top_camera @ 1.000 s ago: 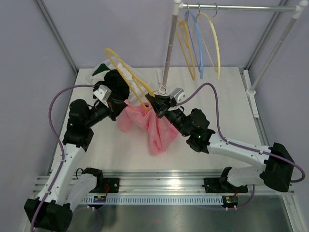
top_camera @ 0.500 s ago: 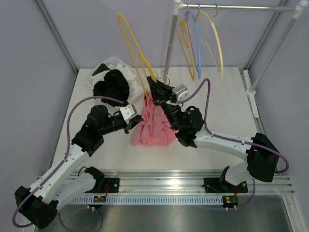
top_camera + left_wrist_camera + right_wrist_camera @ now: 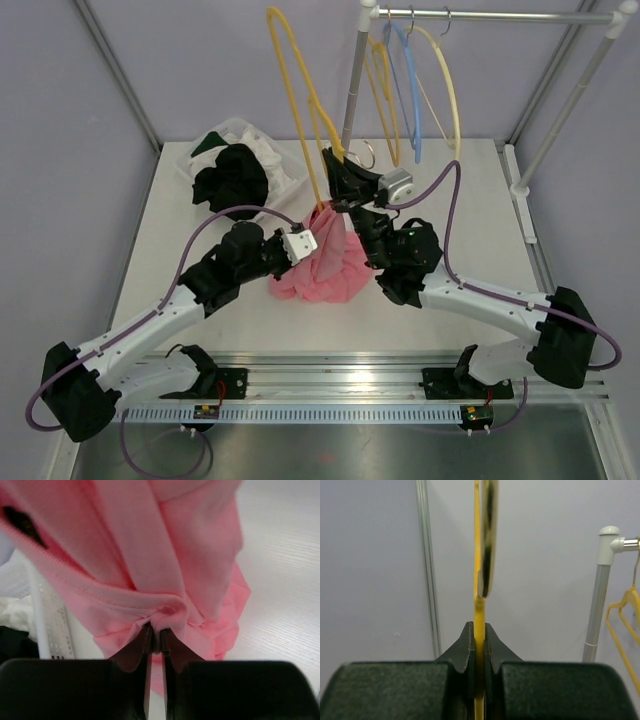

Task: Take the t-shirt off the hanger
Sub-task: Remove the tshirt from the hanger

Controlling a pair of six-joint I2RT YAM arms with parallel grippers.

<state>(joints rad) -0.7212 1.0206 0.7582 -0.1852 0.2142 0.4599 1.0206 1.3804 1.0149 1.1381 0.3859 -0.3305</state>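
A pink t-shirt (image 3: 325,262) hangs bunched from a yellow hanger (image 3: 297,75) and its lower part rests on the white table (image 3: 460,230). My right gripper (image 3: 338,178) is shut on the hanger's yellow bar (image 3: 480,615) and holds the hanger upright and high. My left gripper (image 3: 308,238) is shut on a fold of the pink t-shirt (image 3: 170,615) at its left side, well above the table. The hanger's lower end is hidden in the cloth.
A clear bin (image 3: 285,170) with black and white clothes stands at the back left. A clothes rail (image 3: 500,16) at the back right holds yellow and blue hangers (image 3: 415,90) on a white post (image 3: 352,90).
My right gripper has lifted and swung the yellow hanger upright and to the right. My left gripper has moved right with the pink t-shirt, which now bunches below the hanger.
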